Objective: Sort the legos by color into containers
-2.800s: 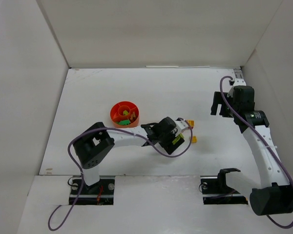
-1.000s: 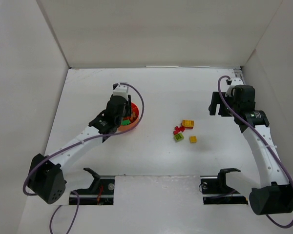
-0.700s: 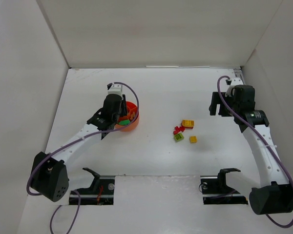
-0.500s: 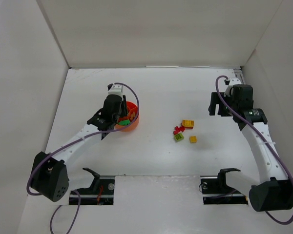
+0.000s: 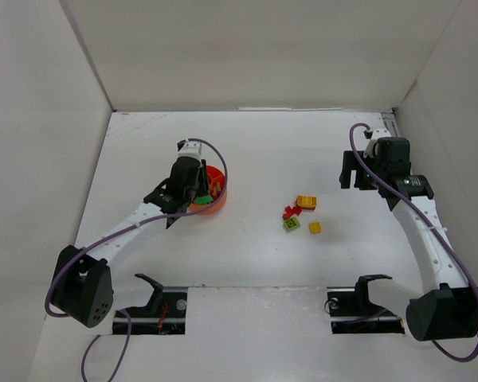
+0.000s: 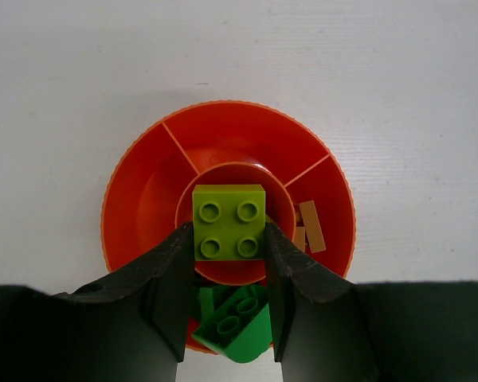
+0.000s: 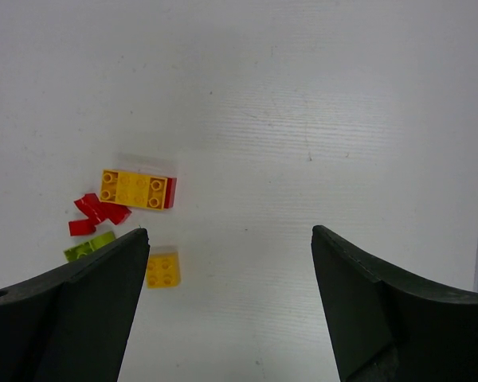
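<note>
A lime lego (image 6: 229,222) is pinched between my left gripper's (image 6: 228,237) fingers, right over the middle of the orange-red bowl (image 6: 143,199). The top view shows that gripper (image 5: 190,183) above the bowl (image 5: 216,208). Inside the bowl, a green lego (image 6: 237,320) lies in the near compartment and tan ones (image 6: 311,227) in the right compartment. Loose legos remain mid-table: a yellow one on a red one (image 7: 135,189), a red piece (image 7: 99,210), a lime one (image 7: 89,247) and a small yellow one (image 7: 162,269). My right gripper (image 7: 227,239) hangs open to their right, holding nothing.
White walls close off the table at the back, left and right. The loose lego cluster (image 5: 299,213) lies between the bowl and the right arm (image 5: 418,223). Both arm bases stand at the near edge.
Nearly three seconds ago my left gripper was down at the lego cluster; now it is over the bowl with the lime lego. Over the last second it shifted only slightly. The right arm barely moved.
</note>
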`<action>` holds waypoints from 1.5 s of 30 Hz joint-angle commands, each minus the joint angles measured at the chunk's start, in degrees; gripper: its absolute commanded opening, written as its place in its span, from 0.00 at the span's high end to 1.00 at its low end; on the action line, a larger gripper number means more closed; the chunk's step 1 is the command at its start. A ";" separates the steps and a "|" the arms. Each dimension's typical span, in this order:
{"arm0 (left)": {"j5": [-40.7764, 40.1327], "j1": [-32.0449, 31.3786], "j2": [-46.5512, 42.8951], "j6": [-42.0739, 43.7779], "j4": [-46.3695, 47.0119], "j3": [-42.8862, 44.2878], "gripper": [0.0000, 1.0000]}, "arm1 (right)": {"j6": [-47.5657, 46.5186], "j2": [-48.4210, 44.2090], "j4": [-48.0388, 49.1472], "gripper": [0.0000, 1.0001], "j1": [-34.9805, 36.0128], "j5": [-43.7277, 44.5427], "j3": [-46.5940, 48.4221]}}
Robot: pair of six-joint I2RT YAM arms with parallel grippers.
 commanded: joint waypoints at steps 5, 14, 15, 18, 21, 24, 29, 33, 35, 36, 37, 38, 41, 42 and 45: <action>0.33 -0.10 -2.16 -2.18 -0.45 -1.70 0.58 | -0.95 -0.25 1.59 0.12 -0.30 -0.48 1.30; 2.61 -0.10 -4.45 -2.18 0.16 -0.92 0.43 | 0.46 -0.86 0.00 0.12 5.66 5.93 0.77; 2.61 -0.10 -5.32 -2.18 0.16 -0.22 0.35 | 1.07 -0.86 -0.60 0.12 7.76 6.63 0.77; 2.61 -0.10 -7.61 -3.58 -0.45 2.06 0.14 | 3.79 -0.25 -1.23 0.12 13.03 9.79 -0.01; 0.87 -0.10 -9.45 -7.44 -3.34 5.31 0.00 | 7.04 0.98 -1.23 0.12 19.09 10.41 -1.68; -4.13 -0.10 -9.98 -15.34 -9.48 8.04 0.00 | 11.78 4.05 1.14 0.13 24.90 10.94 -3.35; -12.93 -0.10 -11.31 -27.91 -21.60 9.90 0.00 | 17.42 12.13 3.95 0.13 36.41 12.70 -4.41; -14.17 -0.10 -12.97 -32.58 -25.91 9.28 0.00 | 19.52 20.91 5.10 0.13 38.72 14.72 -4.41; -14.70 -0.10 -13.50 -35.47 -28.04 9.28 0.00 | 19.53 22.60 5.89 0.13 38.72 14.72 -3.71; -14.70 -0.10 -14.37 -35.49 -29.79 9.28 0.00 | 19.53 23.13 6.42 0.13 38.72 14.72 -3.71; -15.66 -0.10 -14.90 -36.10 -30.42 8.76 0.00 | 19.53 23.91 7.29 0.13 38.72 14.72 -3.71; -17.06 -0.10 -16.04 -36.10 -30.94 8.76 0.00 | 19.53 23.92 7.30 0.13 38.72 14.72 -3.71; -17.08 -0.10 -18.59 -36.98 -31.48 8.76 0.00 | 19.53 26.29 8.09 0.13 38.72 14.72 -4.32; -16.29 -0.10 -19.12 -36.98 -31.48 8.23 0.00 | 19.53 26.30 8.09 0.14 38.72 15.25 -4.32; -15.76 -0.10 -20.44 -36.98 -30.25 8.23 0.00 | 19.53 27.88 8.71 0.22 38.72 15.25 -4.32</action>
